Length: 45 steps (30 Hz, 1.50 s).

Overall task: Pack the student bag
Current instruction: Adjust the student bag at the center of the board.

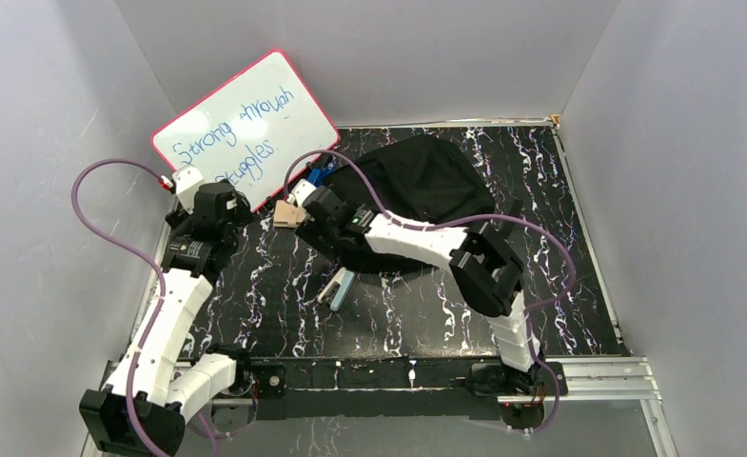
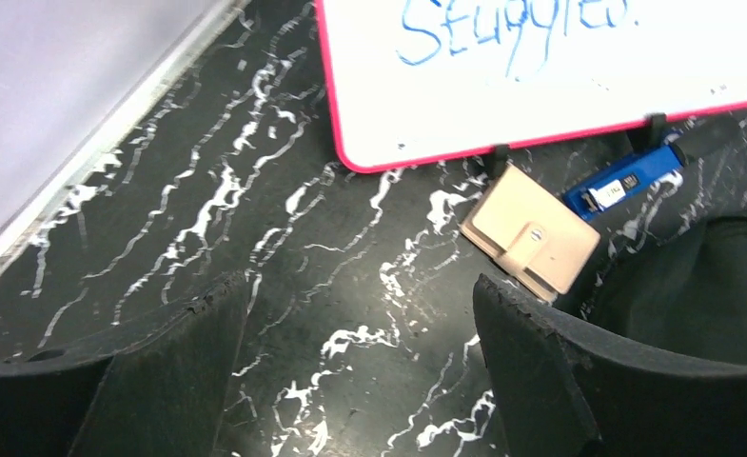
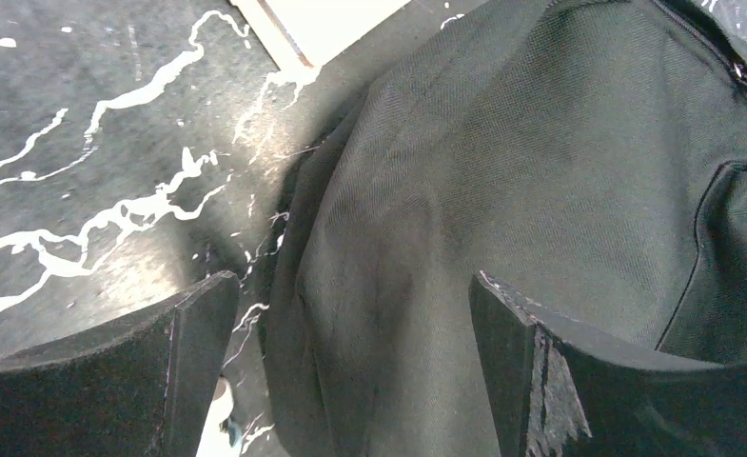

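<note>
The student bag [image 1: 426, 181] is a black soft backpack lying at the back middle of the table. Its left edge fills the right wrist view [image 3: 540, 171]. My right gripper [image 1: 314, 221] hovers over that left edge; its jaws [image 3: 350, 324] stand wide open with a fold of bag fabric below the gap, nothing gripped. My left gripper [image 1: 225, 206] is at the left, by the whiteboard's lower edge. It is open [image 2: 360, 333] over bare table. The bag's corner [image 2: 702, 276] shows at the right of the left wrist view.
A pink-framed whiteboard [image 1: 245, 129] leans at the back left [image 2: 540, 67]. A beige wallet [image 1: 288, 214] lies between the grippers [image 2: 536, 238], with a blue marker-like item [image 2: 626, 181] behind it. A small grey-and-teal object [image 1: 337, 286] lies mid-table. White walls enclose three sides.
</note>
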Each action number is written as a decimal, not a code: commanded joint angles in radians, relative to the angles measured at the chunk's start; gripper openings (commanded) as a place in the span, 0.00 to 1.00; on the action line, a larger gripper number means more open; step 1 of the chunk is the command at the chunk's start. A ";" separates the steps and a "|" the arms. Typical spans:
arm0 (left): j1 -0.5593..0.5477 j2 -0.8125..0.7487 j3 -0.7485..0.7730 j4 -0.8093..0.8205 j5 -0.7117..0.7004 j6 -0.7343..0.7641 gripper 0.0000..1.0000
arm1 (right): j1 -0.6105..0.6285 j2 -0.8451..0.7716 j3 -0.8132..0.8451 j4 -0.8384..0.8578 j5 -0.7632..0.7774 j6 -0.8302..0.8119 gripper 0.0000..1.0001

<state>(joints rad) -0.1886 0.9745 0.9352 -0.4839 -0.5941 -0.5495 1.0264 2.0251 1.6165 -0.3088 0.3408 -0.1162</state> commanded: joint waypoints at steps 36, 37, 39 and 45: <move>0.005 -0.098 0.147 -0.095 -0.155 0.083 0.85 | 0.080 0.319 0.191 0.123 0.708 -0.247 0.36; 0.006 -0.100 0.142 -0.093 -0.154 0.083 0.85 | 0.076 0.298 0.190 0.124 0.705 -0.236 0.23; 0.005 -0.102 0.135 -0.089 -0.146 0.081 0.85 | 0.070 0.243 0.187 0.133 0.694 -0.220 0.00; 0.006 -0.105 0.077 -0.085 -0.086 0.046 0.85 | 0.019 0.053 0.317 -0.089 0.537 -0.069 0.00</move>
<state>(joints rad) -0.1886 0.8848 1.0492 -0.5770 -0.7128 -0.4736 1.1072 2.2990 1.7920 -0.2691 0.9131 -0.3019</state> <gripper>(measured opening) 0.850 0.080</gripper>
